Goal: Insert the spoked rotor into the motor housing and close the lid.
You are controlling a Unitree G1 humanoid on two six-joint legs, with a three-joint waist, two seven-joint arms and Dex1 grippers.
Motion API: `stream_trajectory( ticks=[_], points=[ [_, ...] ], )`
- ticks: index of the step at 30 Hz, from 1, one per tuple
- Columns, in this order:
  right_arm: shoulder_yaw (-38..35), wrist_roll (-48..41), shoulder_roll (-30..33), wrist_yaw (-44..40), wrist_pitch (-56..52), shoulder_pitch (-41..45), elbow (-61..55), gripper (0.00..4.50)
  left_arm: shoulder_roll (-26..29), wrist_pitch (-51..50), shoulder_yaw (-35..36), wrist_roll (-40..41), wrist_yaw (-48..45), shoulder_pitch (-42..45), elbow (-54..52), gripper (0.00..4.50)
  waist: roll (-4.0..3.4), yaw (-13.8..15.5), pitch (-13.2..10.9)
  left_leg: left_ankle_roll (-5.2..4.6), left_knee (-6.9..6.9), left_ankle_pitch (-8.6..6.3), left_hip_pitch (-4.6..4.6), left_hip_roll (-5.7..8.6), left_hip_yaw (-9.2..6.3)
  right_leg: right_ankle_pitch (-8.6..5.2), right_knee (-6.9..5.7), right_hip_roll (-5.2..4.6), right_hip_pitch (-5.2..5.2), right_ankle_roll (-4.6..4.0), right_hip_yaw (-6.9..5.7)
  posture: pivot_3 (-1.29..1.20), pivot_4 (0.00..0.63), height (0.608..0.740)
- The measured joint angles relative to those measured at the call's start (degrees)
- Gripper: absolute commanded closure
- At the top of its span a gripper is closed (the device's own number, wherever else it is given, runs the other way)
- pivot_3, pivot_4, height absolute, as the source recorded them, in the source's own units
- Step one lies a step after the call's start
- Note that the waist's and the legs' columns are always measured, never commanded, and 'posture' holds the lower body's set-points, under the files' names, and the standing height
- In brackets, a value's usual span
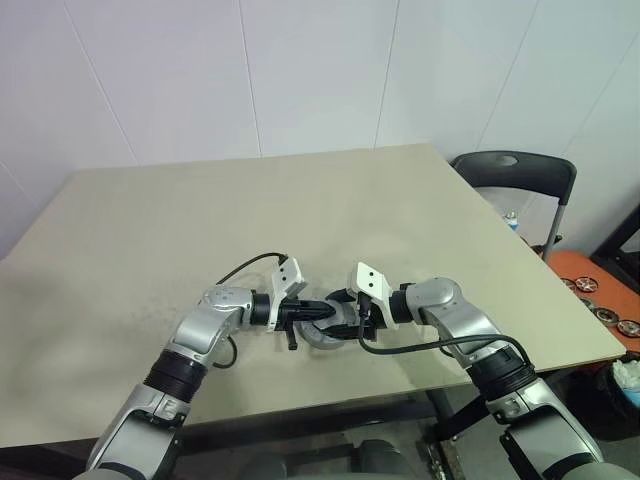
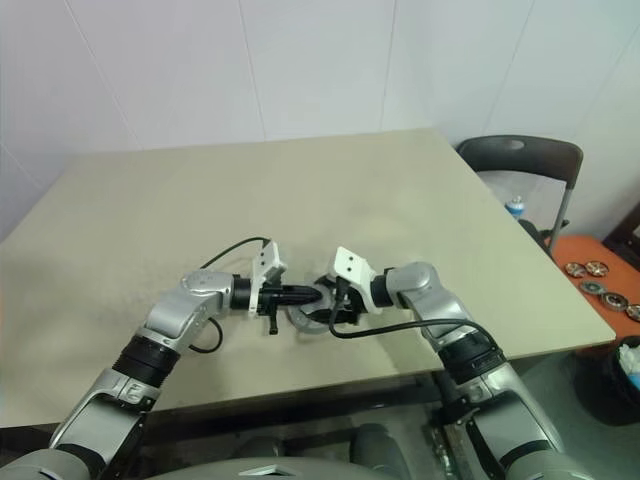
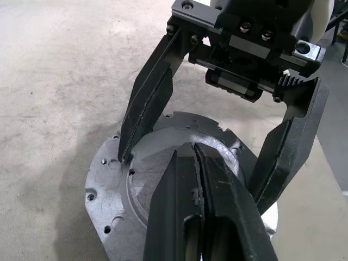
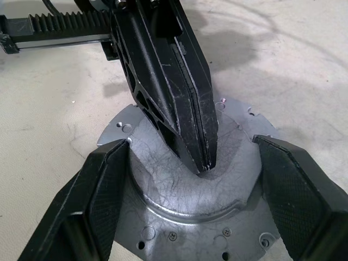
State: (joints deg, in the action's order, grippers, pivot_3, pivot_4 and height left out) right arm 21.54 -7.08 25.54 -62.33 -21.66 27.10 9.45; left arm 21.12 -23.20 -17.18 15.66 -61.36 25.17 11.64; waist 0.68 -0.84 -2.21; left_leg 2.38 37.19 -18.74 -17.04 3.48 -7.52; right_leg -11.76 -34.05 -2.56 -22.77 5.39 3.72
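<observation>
You see silver arms with black joints, white wrist blocks, looping black cables, and black fingers [image 4: 185, 87] with seemingly ribbed pads, toothed racks and screws.

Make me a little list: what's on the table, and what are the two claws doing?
table: beige, one grey metal disc on it
disc: lying flat, raised middle, small holes round the rim
left claw: shut, tip at the disc's middle
right claw: open, a finger on each side of the raised middle
</observation>
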Motion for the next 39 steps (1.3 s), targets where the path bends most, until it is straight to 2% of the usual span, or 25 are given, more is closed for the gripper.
stream_trajectory(
  ticks=[9,11,13,27,33,39],
  points=[
    [0.3,0.1,0.1,0.1,-0.7,0.4,0.0,1.21,0.0,-0.1,0.2,0.0,-0.7,0.4,0.8,4.44,0.00,0.0,0.0,-0.01,-0.07,-0.01,0.48,-0.01,-0.01,-0.03,0.02,-0.01,0.11,0.02,0.00,0.00,0.000,0.740],
    [0.3,0.1,-0.2,0.4,0.3,0.4,0.7,0.50,0.1,-0.2,0.3,0.0,-0.8,0.4,0.8,4.50,0.00,-0.1,0.0,-0.01,-0.08,-0.01,0.58,-0.03,-0.01,-0.05,0.03,-0.01,0.22,0.03,0.00,0.00,0.000,0.740],
    [-0.2,0.1,-0.7,1.3,0.3,0.4,1.2,0.03,0.1,-0.3,0.4,0.0,-0.8,0.4,0.8,4.50,0.00,-0.2,0.0,-0.01,-0.08,-0.01,0.58,-0.06,-0.01,-0.06,0.03,-0.01,0.24,0.02,0.00,0.00,0.000,0.740],
    [-2.2,-3.0,-0.4,0.6,-8.0,2.2,0.7,0.03,0.0,0.5,0.5,-0.1,-1.5,1.3,1.9,4.50,-0.01,0.0,-0.1,-0.01,-0.06,-0.02,0.51,-0.07,-0.04,-0.06,0.07,-0.03,0.18,0.03,0.00,0.00,0.000,0.740],
    [-4.8,-7.0,4.2,-3.2,-14.7,3.1,-3.6,0.03,0.0,1.5,1.2,-0.1,-2.1,1.8,2.7,4.50,-0.09,0.0,-0.2,-0.02,-0.04,-0.01,-0.38,0.00,-0.08,0.10,0.05,-0.03,-0.69,0.27,-0.02,0.00,0.000,0.740],
    [-5.7,-8.0,3.4,-2.4,-15.6,5.4,-4.0,0.03,-0.5,1.8,1.2,-0.1,-2.2,2.3,3.5,4.50,-0.12,0.1,-0.2,-0.05,-0.09,-0.03,-0.45,-0.01,-0.10,0.11,0.07,-0.04,-0.77,0.25,-0.04,0.00,0.000,0.740]
  ],
)
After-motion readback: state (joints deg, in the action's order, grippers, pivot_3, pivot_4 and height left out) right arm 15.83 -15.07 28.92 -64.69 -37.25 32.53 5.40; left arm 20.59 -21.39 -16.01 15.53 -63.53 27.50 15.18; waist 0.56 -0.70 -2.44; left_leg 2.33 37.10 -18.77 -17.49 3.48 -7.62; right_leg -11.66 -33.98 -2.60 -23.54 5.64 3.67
